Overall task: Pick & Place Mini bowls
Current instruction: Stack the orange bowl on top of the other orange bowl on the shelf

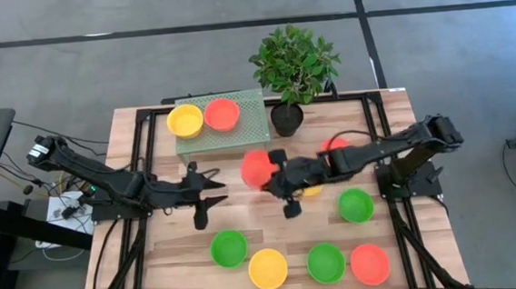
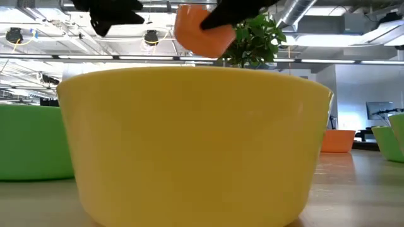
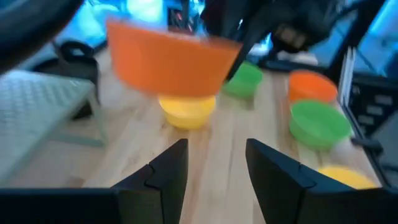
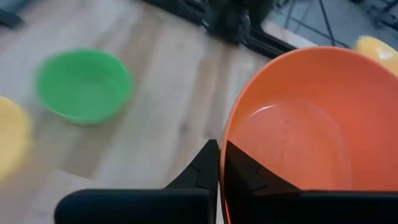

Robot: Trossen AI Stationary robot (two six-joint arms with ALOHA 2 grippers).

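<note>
Right gripper (image 1: 274,175), fingers pinched on the rim of a red-orange mini bowl (image 1: 258,167), holds it clear of the table, centre-board. To do well: keep the bowl level and carry it high over the green mesh tray (image 1: 250,131), where a yellow bowl (image 1: 184,120) and red bowl (image 1: 221,114) sit. Obstacles: plant pot (image 1: 286,118) just beyond the gripper; left gripper (image 1: 209,195), fingers spread, moves opposite. Further bowls lie nearer the table's front edge.
</note>
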